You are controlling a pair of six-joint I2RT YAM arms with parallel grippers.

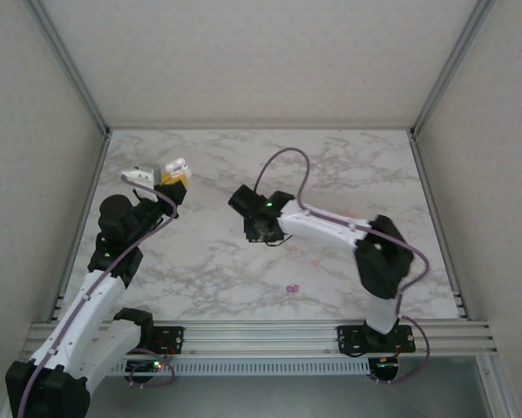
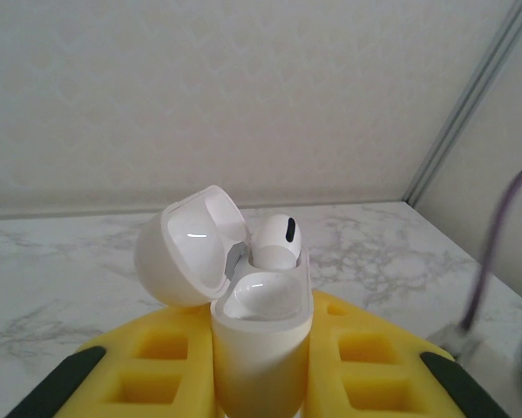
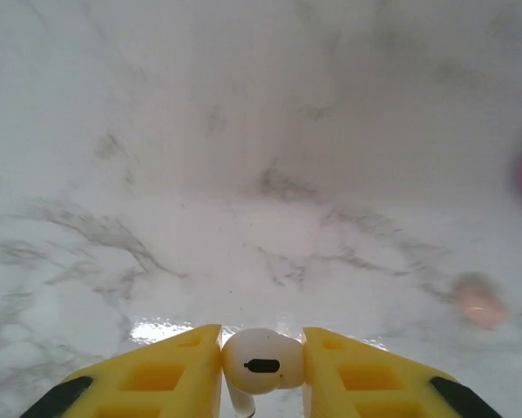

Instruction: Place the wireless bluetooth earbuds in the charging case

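Left tool (image 2: 261,387) is pinching a glossy white pebble-shaped charging case (image 2: 262,335), lid standing open, one white earbud (image 2: 276,241) sitting inside. Right tool (image 3: 261,373) is pinching another white earbud (image 3: 261,357) over the marbled surface (image 3: 243,174).

Glossy white plastic charging case (image 2: 261,348) (earbud (image 2: 274,242) likewise), smooth marble-look table (image 2: 51,261).

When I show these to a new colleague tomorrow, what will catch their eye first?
Probably the open white charging case, clamped upright in the left gripper at the far left of the table, with one white earbud already seated inside. Next, the right gripper near the table's middle, pinching a second white earbud between yellow fingers. A purple bud and a peach bud lie loose on the marble.
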